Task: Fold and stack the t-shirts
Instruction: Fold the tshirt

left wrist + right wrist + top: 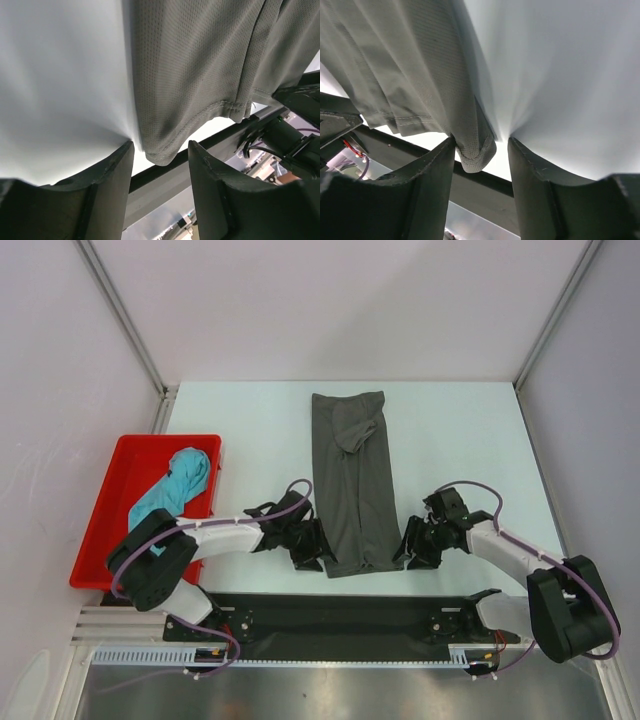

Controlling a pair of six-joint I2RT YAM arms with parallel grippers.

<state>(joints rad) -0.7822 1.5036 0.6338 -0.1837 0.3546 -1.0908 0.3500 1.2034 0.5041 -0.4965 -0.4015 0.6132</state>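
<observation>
Teal t-shirt (pixel 183 478) — end hidden behind left arm (pixel 220 535).

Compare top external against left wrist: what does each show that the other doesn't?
Top external only: the teal t-shirt in the red tray, and the dark grey t-shirt at full length. Left wrist only: close detail of that shirt's near corner and hem stitching, lying between the left gripper and its parted fingers, not pinched. Both: the grey shirt, left gripper, white table.
</observation>
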